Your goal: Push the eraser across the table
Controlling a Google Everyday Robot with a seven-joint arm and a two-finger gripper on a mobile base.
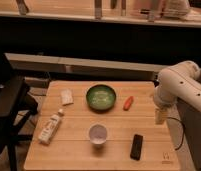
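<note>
The eraser (137, 146), a flat black bar, lies near the front right of the light wooden table (74, 155), right of the white cup (98, 134). My gripper (160, 116) hangs from the white arm (181, 85) at the table's right edge. It is behind the eraser and a little to its right, well apart from it and holding nothing that I can see.
A green bowl (101, 97) stands at the table's back middle with an orange object (128, 103) to its right. A pale block (67, 97) and a white bottle (50, 127) lie on the left. A black chair (9, 107) stands left of the table.
</note>
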